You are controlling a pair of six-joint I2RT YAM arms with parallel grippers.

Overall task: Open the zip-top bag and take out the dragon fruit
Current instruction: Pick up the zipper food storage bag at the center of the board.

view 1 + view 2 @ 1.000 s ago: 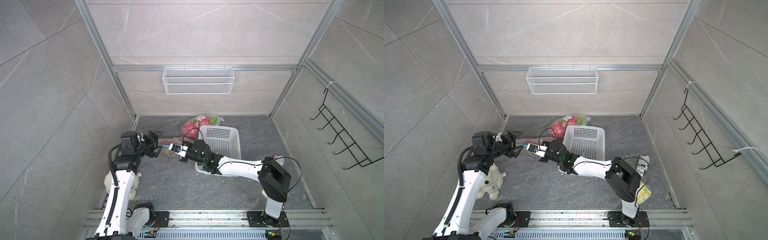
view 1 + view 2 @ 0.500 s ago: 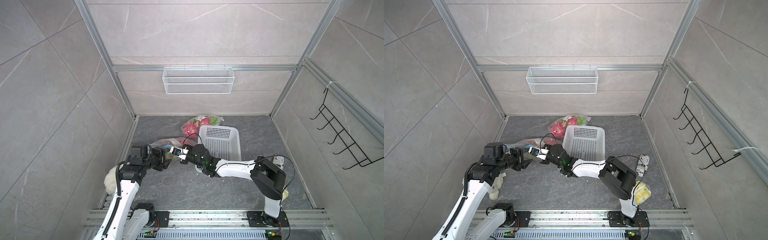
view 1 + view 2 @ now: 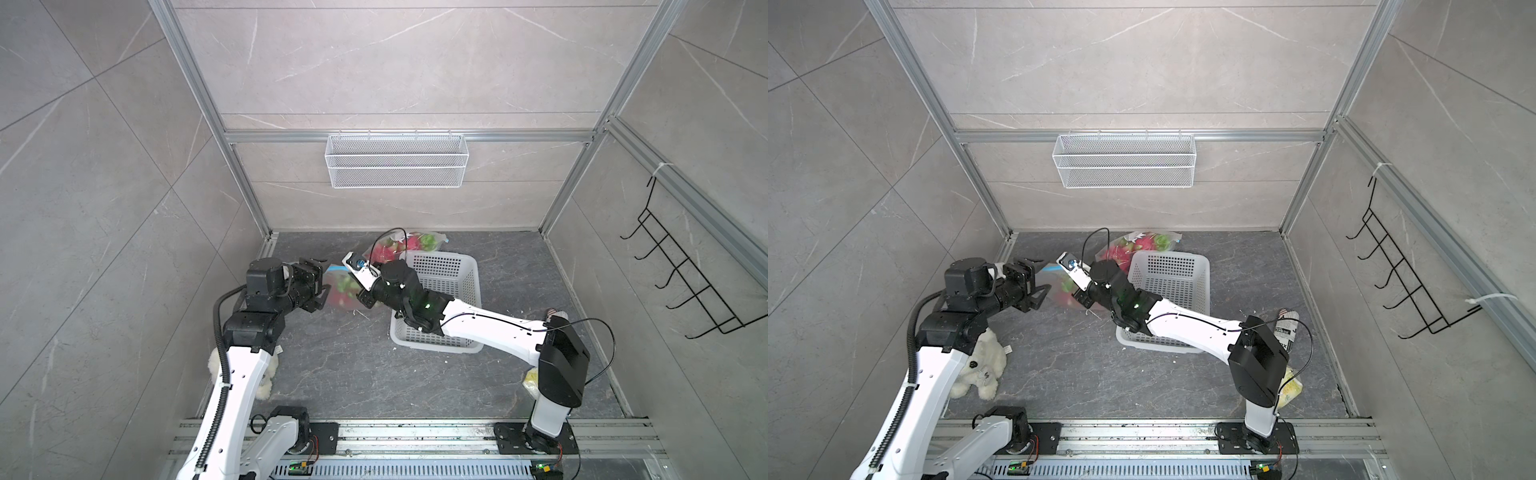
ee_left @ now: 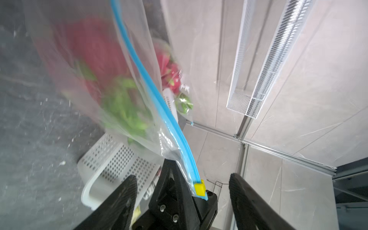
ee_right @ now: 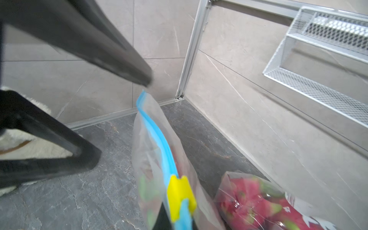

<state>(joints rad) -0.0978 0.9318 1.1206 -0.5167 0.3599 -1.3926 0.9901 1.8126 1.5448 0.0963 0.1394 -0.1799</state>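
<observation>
A clear zip-top bag (image 3: pixel 340 286) (image 3: pixel 1061 291) with a blue zip strip (image 4: pixel 151 89) hangs off the floor between the two arms. A blurred pink and green dragon fruit (image 4: pixel 95 59) shows through it. My right gripper (image 3: pixel 362 298) (image 5: pixel 179 223) is shut on the bag's zip end, just beside the yellow slider (image 5: pixel 180 199) (image 4: pixel 199 188). My left gripper (image 3: pixel 322 282) (image 4: pixel 182 178) stands open, its fingers (image 4: pixel 127 191) on either side of that same zip end without touching it. The zip looks closed along its length.
A second clear bag of dragon fruit (image 3: pixel 401 245) (image 5: pixel 258 199) lies behind a white perforated basket (image 3: pixel 444 266) under the right arm. A white plush toy (image 3: pixel 980 365) sits by the left arm's base. A wire shelf (image 3: pixel 397 160) hangs on the back wall.
The left gripper dipped toward the front half a second ago and has come back up to the bag's zip end. The right gripper has lifted the bag slightly toward the back.
</observation>
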